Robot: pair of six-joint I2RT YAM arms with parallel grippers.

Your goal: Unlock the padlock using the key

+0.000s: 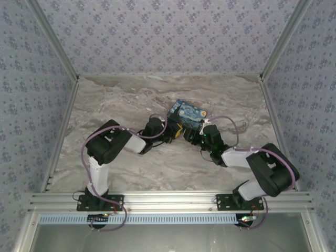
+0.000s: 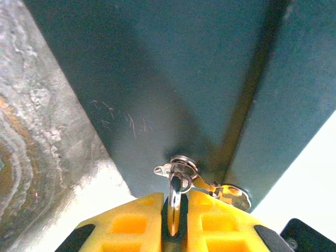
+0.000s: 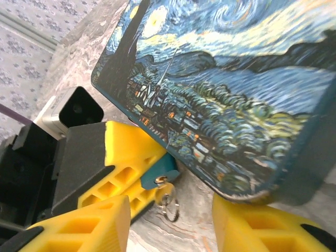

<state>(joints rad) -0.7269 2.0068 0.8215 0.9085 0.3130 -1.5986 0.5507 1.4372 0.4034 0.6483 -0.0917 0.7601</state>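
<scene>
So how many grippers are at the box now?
2: the left gripper, pinching a metal piece, near-left of the box; the right gripper, open, at its near-right corner.

Most of padlock hidden inside left claw.

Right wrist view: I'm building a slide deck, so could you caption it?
Left gripper pinches the small teal padlock, a ring dangling beneath, beside the starry-night box.

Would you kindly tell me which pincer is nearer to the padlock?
Left. The left pincer is shut on the padlock at the box edge; the right pincer is open close by, not touching it.
</scene>
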